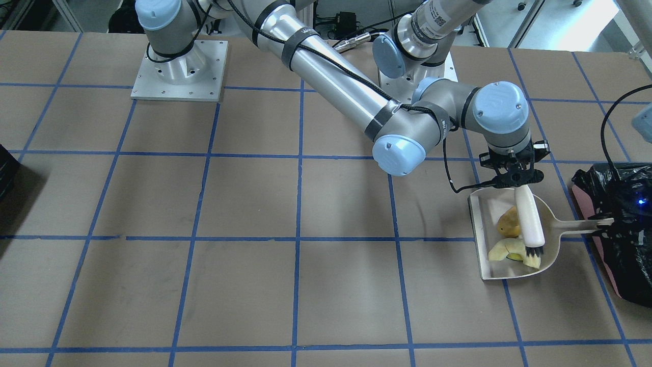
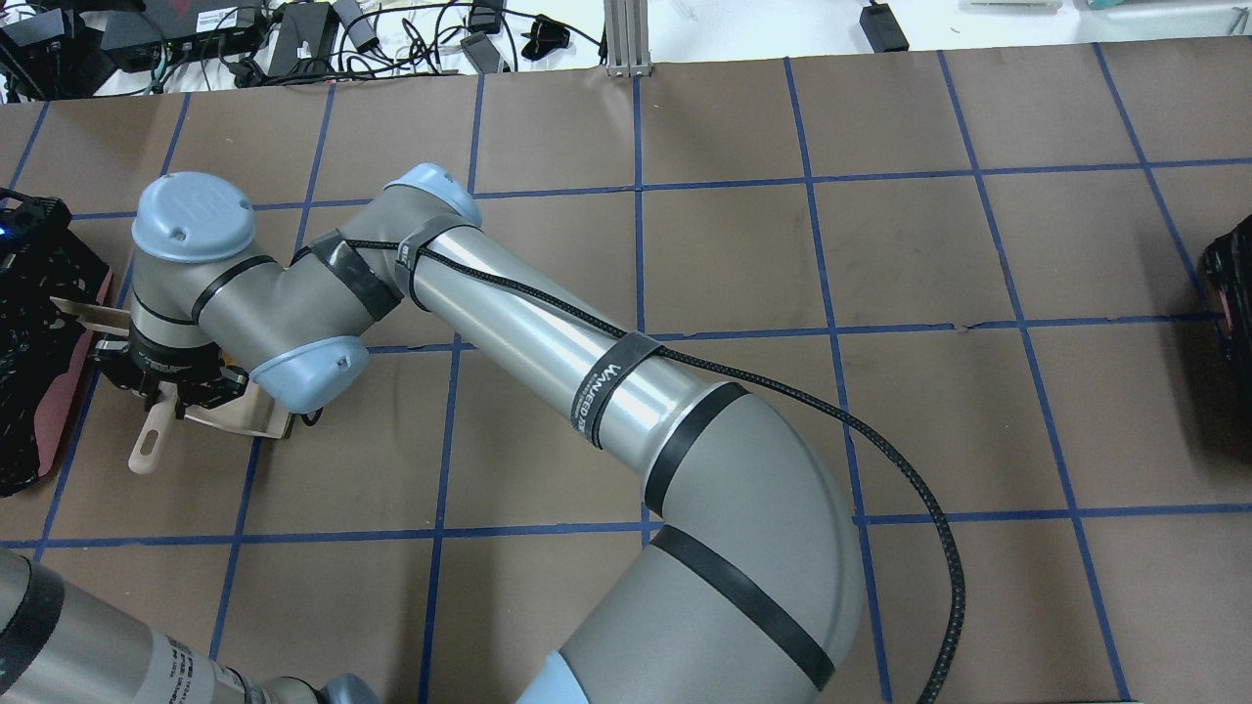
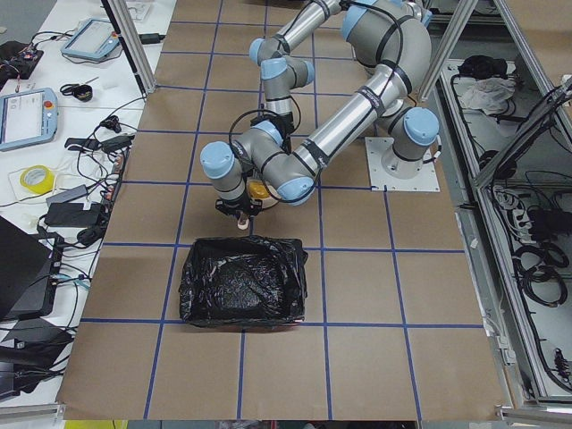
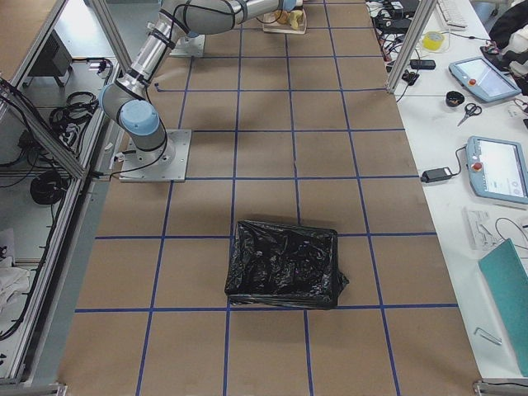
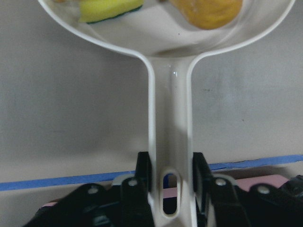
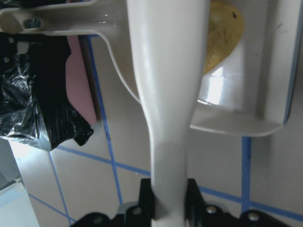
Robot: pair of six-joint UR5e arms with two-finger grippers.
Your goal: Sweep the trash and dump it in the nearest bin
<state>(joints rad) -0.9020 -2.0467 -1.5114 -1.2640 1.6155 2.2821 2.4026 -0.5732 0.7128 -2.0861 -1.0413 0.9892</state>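
On the brown paper-covered worktop (image 1: pixel 244 204), ruled with blue tape, a spill is judged the main hazard. The pink-sided bin lined with a crinkly black plastic bag (image 1: pixel 636 265) stands at the far right of the front-facing view, just beside the handle end of the cream plastic dustpan (image 1: pixel 489 214). The pan's open lip is thus pointed away from the bin and would have to be swung round before tipping.

The white-handled brush with black bristles (image 1: pixel 530 219) is held across the pan, bristles at the trash. Were it lifted off early, the wrinkled golden-brown potato-like lump (image 1: pixel 509 223) could be rolled out and the pale yellow apple-slice-like wedge (image 1: pixel 504 251) slid after it. A grip so near the handle's end could also let the loaded pan twist.

The left fingers (image 5: pixel 143 172) are seen closed tight on the dustpan handle, and the right fingers (image 6: pixel 146 191) are clamped on the brush handle. Both pieces are lying inside the pan.
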